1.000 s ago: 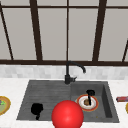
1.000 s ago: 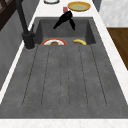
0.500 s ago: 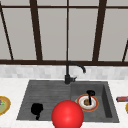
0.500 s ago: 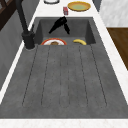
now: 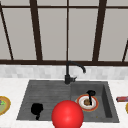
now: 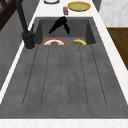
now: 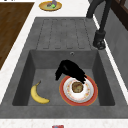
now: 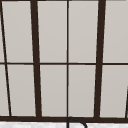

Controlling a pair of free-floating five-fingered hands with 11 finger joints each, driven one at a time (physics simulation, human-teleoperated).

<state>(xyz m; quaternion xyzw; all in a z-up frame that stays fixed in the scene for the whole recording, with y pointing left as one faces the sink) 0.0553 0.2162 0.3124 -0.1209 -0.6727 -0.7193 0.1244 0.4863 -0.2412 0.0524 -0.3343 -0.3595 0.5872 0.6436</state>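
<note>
Right hand (image 7: 70, 70) over plate's (image 7: 92, 96) rim

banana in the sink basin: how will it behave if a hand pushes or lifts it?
The yellow curved banana lies flat on the basin floor beside the red-rimmed plate, so a push would probably slide or pivot it on its curve, not roll it. It looks small and likely light. The skin seems smooth, perhaps slippery on the grey sink.

The white marble tabletop (image 5: 15, 86) had a yellow plate (image 5: 3, 105) at its left; the dark grey sink (image 7: 27, 72) held a red-rimmed plate (image 7: 92, 96) and yellow banana (image 7: 37, 95).
</note>
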